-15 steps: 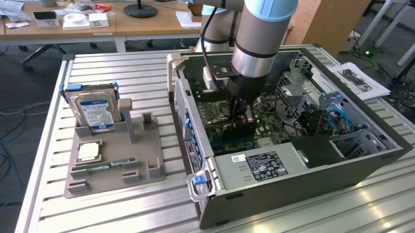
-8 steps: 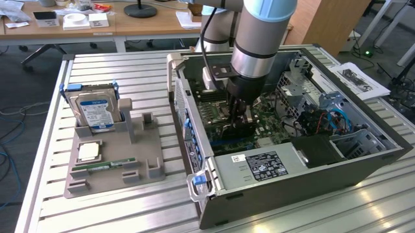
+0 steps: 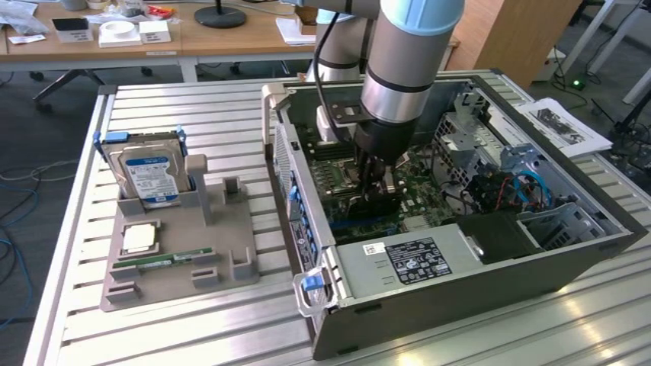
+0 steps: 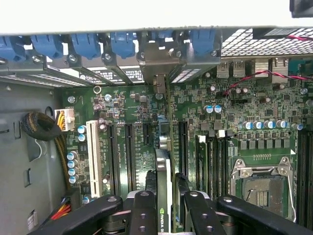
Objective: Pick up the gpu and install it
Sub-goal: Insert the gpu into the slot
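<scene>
The gpu (image 4: 164, 166) is a thin card seen edge-on, standing upright over the green motherboard (image 4: 244, 112) among the long black expansion slots. Its silver end bracket (image 4: 159, 84) reaches the rear slot openings with the blue clips. My gripper (image 4: 166, 208) is shut on the card, one black finger on each face. In the exterior view my gripper (image 3: 377, 192) is lowered deep inside the open computer case (image 3: 569, 252), with the dark gpu (image 3: 368, 207) below it, close to the board.
Left of the case in the exterior view, a grey holder tray (image 3: 229, 244) carries a silver hard drive (image 3: 152, 175), a processor chip (image 3: 139, 238) and a green RAM stick (image 3: 163, 259). Inside the case are the power supply (image 3: 407, 261) and cable bundles (image 3: 508, 187).
</scene>
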